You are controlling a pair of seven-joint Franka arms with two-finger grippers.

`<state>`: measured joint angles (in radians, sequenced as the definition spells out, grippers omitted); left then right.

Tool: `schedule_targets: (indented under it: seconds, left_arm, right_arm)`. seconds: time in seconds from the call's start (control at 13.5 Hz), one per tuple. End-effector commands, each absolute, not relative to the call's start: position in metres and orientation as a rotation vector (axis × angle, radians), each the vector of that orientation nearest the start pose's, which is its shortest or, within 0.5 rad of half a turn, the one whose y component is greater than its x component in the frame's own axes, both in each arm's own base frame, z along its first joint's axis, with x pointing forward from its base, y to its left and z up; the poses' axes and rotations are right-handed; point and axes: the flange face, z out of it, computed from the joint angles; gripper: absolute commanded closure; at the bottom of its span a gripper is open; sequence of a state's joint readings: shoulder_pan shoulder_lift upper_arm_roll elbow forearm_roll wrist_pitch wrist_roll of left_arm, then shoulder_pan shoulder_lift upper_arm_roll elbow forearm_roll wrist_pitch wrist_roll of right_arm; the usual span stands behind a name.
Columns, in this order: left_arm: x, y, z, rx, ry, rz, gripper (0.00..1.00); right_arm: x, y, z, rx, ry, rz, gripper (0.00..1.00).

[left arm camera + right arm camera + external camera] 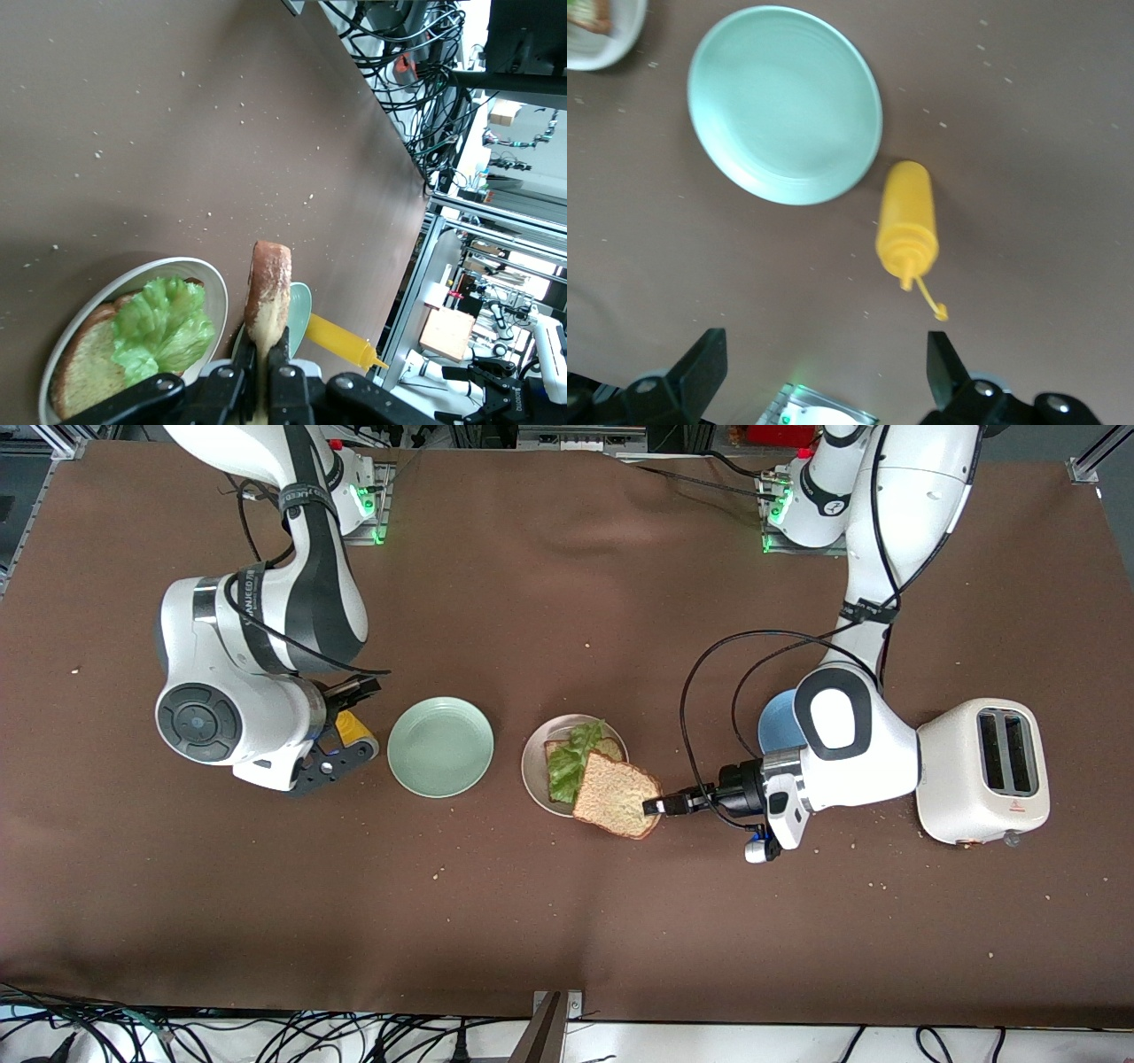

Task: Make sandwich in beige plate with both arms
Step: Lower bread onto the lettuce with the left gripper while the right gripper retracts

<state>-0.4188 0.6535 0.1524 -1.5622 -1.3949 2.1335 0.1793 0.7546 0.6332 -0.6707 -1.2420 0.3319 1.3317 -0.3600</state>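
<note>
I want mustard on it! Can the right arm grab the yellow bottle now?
Probably yes. The right gripper is open above the yellow bottle, which lies by itself beside the green plate, with nothing covering it.

Robotics lab: aluminium frames (461, 266), cable tangles (399, 53), brown-clothed table (567, 921)

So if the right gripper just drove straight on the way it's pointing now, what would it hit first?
Probably the yellow mustard bottle. The open right gripper points down at the brown table, and the bottle lies just ahead of its fingers, beside the mint-green plate. Depth is unclear; it may meet bare cloth first.
</note>
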Motion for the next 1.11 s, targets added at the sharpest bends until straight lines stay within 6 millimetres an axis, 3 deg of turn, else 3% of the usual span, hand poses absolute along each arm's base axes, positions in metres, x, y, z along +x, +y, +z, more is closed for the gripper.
schedule_targets:
  seconds: [0.0,0.22,0.3,0.52,0.74,0.89,1.04]
  left_arm:
    - [0.629,-0.252,0.272,2.013,0.395,0.017,1.0]
    - [0.602,-0.253,0.242,1.917,0.376,0.149,1.0]
    - [0.594,-0.257,0.234,1.907,0.365,0.166,1.0]
    - [0.58,-0.261,0.226,1.887,0.37,0.204,1.0]
    - [0.569,-0.273,0.219,1.88,0.408,0.215,1.0]
    - [0.559,-0.282,0.212,1.858,0.402,0.249,1.0]
    - [0.556,-0.283,0.202,1.855,0.389,0.293,1.0]
  right_arm:
    - [0.626,0.167,0.429,-2.99,-0.672,0.664,0.0]
    - [0.622,0.136,0.435,-2.994,-0.683,0.55,0.0]
    - [0.615,0.131,0.429,-3.001,-0.711,0.527,0.0]
    - [0.597,0.1,0.432,-3.0,-0.653,0.433,0.0]
    - [0.567,0.101,0.448,-3.107,-0.486,0.35,0.0]
    - [0.557,0.069,0.472,-3.107,-0.401,0.28,0.0]
    - [0.545,0.037,0.522,-3.128,-0.319,0.156,0.0]
